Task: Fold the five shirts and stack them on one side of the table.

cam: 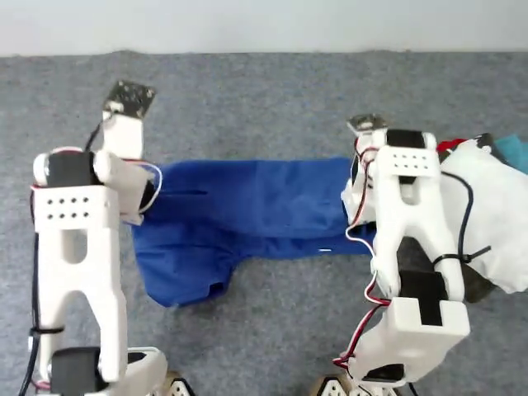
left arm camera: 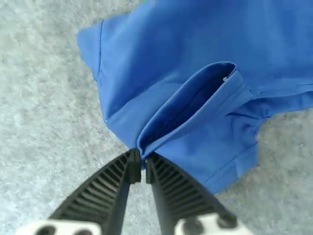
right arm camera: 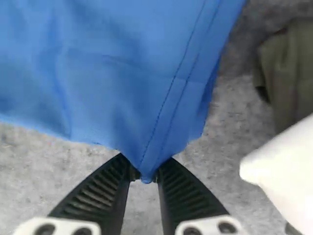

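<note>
A blue shirt (cam: 256,210) lies stretched across the grey table between the two arms, partly folded lengthwise. My left gripper (left arm camera: 143,169) is shut on the blue shirt (left arm camera: 195,88) at a sleeve's cuff edge, where the sleeve opening gapes. At the other end my right gripper (right arm camera: 143,176) is shut on a pinched fold of the blue shirt (right arm camera: 122,73) along its hem. In the high view the left arm (cam: 82,231) stands over the shirt's left end and the right arm (cam: 404,214) over its right end. A sleeve (cam: 186,285) hangs toward the front.
A pile of other shirts sits at the right edge: a white one (cam: 495,214), with red (cam: 450,146), teal (cam: 513,150) and dark olive (right arm camera: 286,78) cloth showing. Bare grey carpet (cam: 280,330) lies in front of and behind the blue shirt.
</note>
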{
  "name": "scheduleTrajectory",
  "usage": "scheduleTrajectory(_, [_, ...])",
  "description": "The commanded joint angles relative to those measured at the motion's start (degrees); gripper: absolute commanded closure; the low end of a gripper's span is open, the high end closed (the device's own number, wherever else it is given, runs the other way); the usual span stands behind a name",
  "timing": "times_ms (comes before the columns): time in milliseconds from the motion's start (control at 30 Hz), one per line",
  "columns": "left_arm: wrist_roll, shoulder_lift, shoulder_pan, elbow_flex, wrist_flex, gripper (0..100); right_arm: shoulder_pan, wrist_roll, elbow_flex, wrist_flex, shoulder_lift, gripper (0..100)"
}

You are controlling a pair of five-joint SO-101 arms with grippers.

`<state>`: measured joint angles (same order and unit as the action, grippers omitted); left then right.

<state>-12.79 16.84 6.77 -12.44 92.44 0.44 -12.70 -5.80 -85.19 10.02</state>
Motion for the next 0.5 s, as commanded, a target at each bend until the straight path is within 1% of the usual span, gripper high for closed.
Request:
scheduleTrajectory(0, [-1.1, 4.0, -0.1, -10.0, -7.0, 99, 0.4, 0.3, -6.2, 9.2, -3.3, 98.7])
scheduleTrajectory(100, [-1.2, 5.4, 0.3, -18.2, -11.5, 99, 0.3, 0.3, -12.0, 15.4, -3.3, 98.3])
scheduleTrajectory(200, [-1.6, 6.8, 3.1, -23.9, -15.4, 99, 0.4, 0.1, -16.1, 18.6, -3.3, 98.3])
scheduleTrajectory(233, [-2.9, 7.3, 4.4, -25.4, -16.4, 99, 0.4, 0.1, -16.9, 19.0, -3.3, 98.1])
scheduleTrajectory(333, [-8.3, 9.1, 8.2, -28.7, -17.8, 99, 0.4, 0.1, -17.4, 18.0, -3.3, 93.0])
scheduleTrajectory(400, [-10.1, 10.5, 10.6, -30.1, -17.7, 99, 0.4, 0.1, -17.1, 15.7, -3.4, 88.1])
scheduleTrajectory(467, [-10.5, 11.8, 12.7, -31.1, -16.5, 98, 0.3, 0.1, -17.1, 13.6, -4.2, 84.6])
